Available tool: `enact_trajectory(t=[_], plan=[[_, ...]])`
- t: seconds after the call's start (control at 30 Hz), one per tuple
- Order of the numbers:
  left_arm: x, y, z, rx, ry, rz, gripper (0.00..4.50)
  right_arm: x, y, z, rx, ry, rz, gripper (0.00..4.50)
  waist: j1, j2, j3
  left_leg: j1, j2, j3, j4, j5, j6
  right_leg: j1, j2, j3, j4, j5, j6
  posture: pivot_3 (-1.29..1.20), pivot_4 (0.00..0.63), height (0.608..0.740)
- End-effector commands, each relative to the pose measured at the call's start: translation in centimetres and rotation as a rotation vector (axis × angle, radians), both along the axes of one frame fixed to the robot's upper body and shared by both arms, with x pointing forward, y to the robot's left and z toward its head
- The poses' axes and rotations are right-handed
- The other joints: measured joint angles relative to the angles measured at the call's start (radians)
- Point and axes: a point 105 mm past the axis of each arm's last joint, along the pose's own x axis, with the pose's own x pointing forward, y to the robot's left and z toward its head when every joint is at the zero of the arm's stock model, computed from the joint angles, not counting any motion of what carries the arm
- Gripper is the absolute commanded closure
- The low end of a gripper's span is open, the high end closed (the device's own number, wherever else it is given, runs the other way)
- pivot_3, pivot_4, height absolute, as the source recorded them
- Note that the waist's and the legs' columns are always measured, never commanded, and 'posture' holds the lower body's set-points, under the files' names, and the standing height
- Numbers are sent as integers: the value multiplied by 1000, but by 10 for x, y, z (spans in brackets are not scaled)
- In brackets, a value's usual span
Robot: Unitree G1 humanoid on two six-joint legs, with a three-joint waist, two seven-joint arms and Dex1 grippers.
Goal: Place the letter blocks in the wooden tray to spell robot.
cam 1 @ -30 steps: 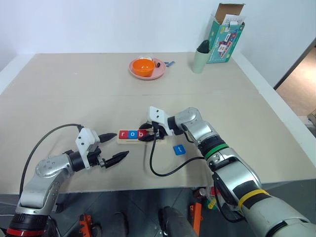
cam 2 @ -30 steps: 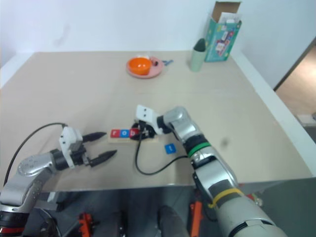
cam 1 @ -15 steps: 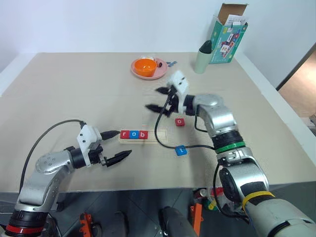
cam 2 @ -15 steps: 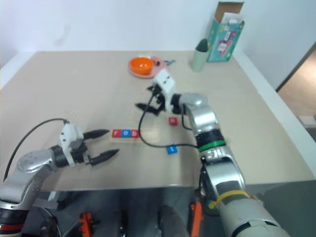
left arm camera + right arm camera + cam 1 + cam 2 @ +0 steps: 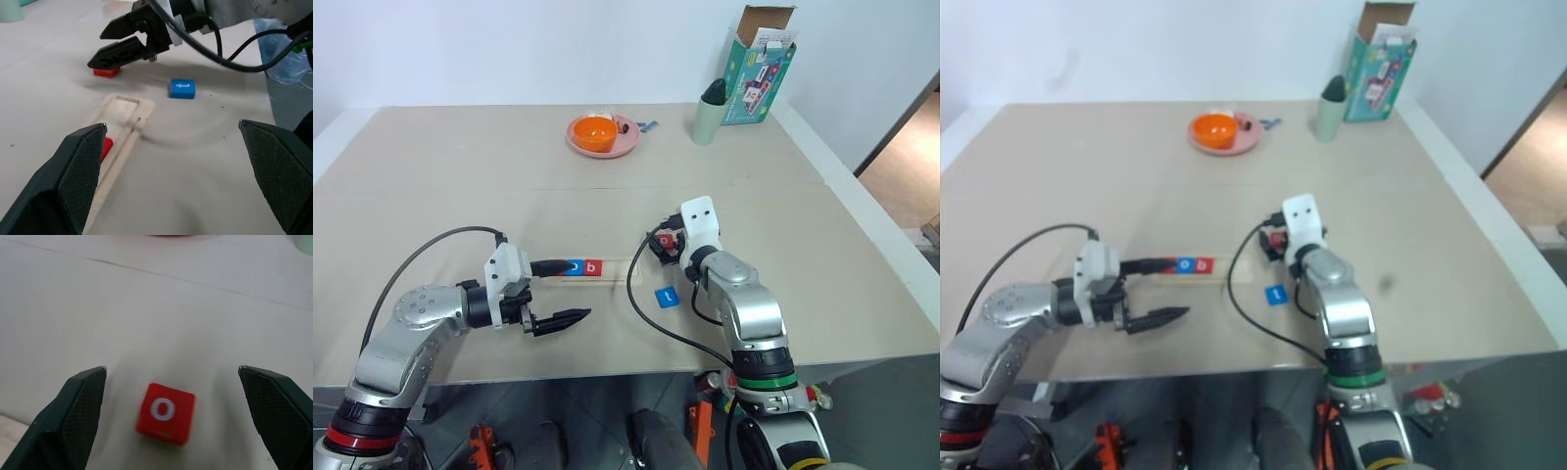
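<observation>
The wooden tray [image 5: 612, 273] lies near the table's front and holds a blue o block [image 5: 576, 266] and a red b block [image 5: 593, 267]. My left gripper [image 5: 578, 290] is open at the tray's left end; its upper finger lies over that end and hides what is there. A red o block [image 5: 165, 412] lies flat on the table right of the tray [image 5: 123, 113], between the fingers of my open right gripper [image 5: 657, 246], which hovers low over it. Nearer the front edge lies a blue t block [image 5: 667, 296].
At the back stand a pink plate [image 5: 626, 145] with an orange bowl [image 5: 596, 132], a green cup [image 5: 710, 119] and an open cardboard box [image 5: 760, 70]. A black cable [image 5: 651, 318] loops over the table between the tray and the blue block.
My right gripper left the tray's right end, swung up and away, then came down around the red o block. My left gripper moved in toward the tray's left end.
</observation>
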Motion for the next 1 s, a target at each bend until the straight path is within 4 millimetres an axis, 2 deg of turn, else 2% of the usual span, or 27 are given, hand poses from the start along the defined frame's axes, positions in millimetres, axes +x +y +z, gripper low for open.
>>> enact_trajectory(t=[0.03, 0.27, 0.63, 0.73, 0.9, 0.93, 0.97, 1.0], plan=[[2, -2, 7, 15, -50, -10, 0, 0, 4, 2, 17, -2, -8, 36, 0, 0, 0, 0, 0, 0, 1, 0, 0, 0, 0, 0, 0, 0, 0, 0, 150, 740], [2, -4, 6, 15, -52, -6, 0, 6, -9, -7, 25, 17, -92, 36, 0, 0, 0, -1, 0, 1, 0, 0, 0, 0, -1, 0, -1, 0, 1, 0, 150, 740], [1, -7, 12, -39, -47, -4, 0, 3, 3, -25, 75, 122, -62, 36, 0, 0, 0, -1, 0, 0, 0, 0, 0, 0, 0, 0, 0, 1, 3, 0, 150, 740], [2, -7, 11, -32, -49, 0, 0, 3, 5, -26, 70, 125, -58, 819, 0, 0, 0, 0, 0, 0, 0, 0, 0, 0, 0, 0, 0, 1, 3, 0, 150, 740], [2, -5, 8, -15, -52, 3, 0, 2, 11, -25, 66, 129, -42, 2490, 0, -1, 0, 0, 0, 0, 0, 0, 0, 0, 0, 0, 0, 1, 2, 0, 150, 740], [3, -5, 8, -13, -52, 4, 0, 1, 10, -25, 56, 128, -41, 2942, 0, -1, 0, 0, 0, 0, 0, 0, 0, 0, 0, 0, 0, 1, 2, 0, 150, 740], [3, -4, 8, -11, -52, 5, 0, 1, 9, -25, 45, 124, -44, 3230, 0, -1, 0, 0, 0, 0, 0, 0, 0, 1, 0, 0, 0, 1, 2, 0, 150, 740], [3, -4, 7, -10, -52, 6, 0, 0, 8, -25, 36, 119, -46, 3264, 0, -1, 0, 0, 0, 0, 0, 0, 0, 1, 0, 0, 0, 1, 2, 0, 150, 740]])
